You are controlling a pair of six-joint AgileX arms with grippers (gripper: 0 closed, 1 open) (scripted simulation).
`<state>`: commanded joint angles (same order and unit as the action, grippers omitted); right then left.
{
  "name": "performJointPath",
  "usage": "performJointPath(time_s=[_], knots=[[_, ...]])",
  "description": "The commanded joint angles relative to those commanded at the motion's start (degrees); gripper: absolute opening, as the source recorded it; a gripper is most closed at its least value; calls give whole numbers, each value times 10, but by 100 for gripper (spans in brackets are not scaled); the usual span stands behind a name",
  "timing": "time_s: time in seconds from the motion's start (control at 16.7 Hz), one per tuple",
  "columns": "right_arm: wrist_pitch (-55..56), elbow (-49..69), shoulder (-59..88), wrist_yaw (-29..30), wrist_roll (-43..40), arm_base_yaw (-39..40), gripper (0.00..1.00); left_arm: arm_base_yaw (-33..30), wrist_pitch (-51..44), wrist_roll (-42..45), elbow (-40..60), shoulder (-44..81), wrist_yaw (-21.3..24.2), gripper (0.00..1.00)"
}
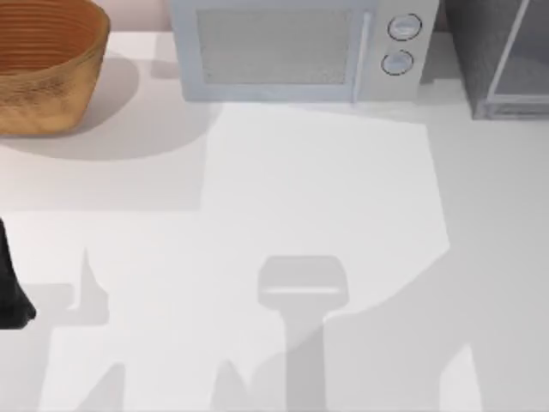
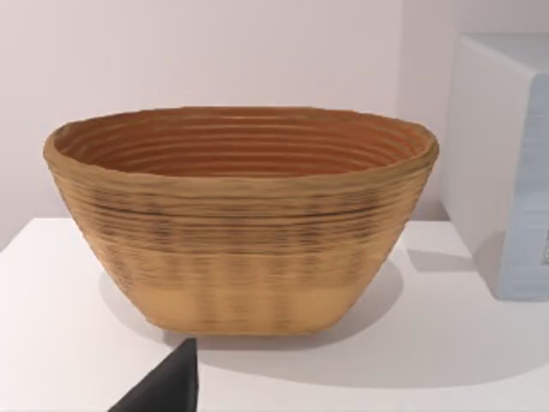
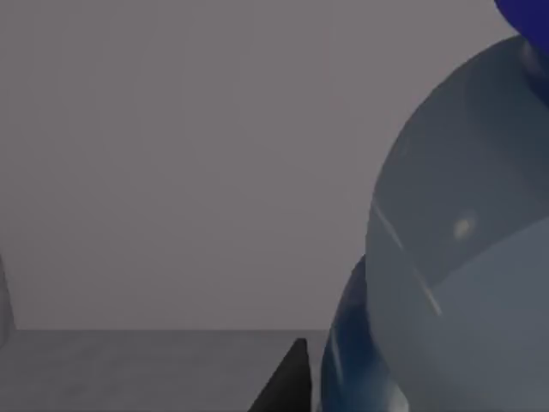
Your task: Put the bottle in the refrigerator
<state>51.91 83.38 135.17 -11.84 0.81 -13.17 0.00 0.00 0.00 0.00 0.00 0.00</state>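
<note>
The bottle (image 3: 455,257) looms very close in the right wrist view, clear-bodied and tilted, with a bit of its blue cap (image 3: 525,17) at the corner and a blue label band low down. My right gripper (image 3: 343,396) is shut on it; one dark fingertip (image 3: 287,382) shows beside the bottle and the other is hidden behind it. A plain grey wall and grey floor lie behind the bottle. The refrigerator (image 1: 506,60), dark grey with pale frame bars, stands at the table's back right. My left arm (image 1: 13,296) stays parked at the left edge.
A white microwave (image 1: 296,47) with two round knobs stands at the back middle, just left of the refrigerator. A woven brown basket (image 1: 43,64) (image 2: 240,215) sits at the back left. The white table (image 1: 300,215) stretches in front of them.
</note>
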Motion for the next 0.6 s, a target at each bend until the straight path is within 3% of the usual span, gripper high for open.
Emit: performJointPath(time_s=[0.36,0.6], knots=[[-13,17,9,3,0,3,1,0,0,0,0,0,0,100],[-13,17,9,3,0,3,31,0,0,0,0,0,0,100]])
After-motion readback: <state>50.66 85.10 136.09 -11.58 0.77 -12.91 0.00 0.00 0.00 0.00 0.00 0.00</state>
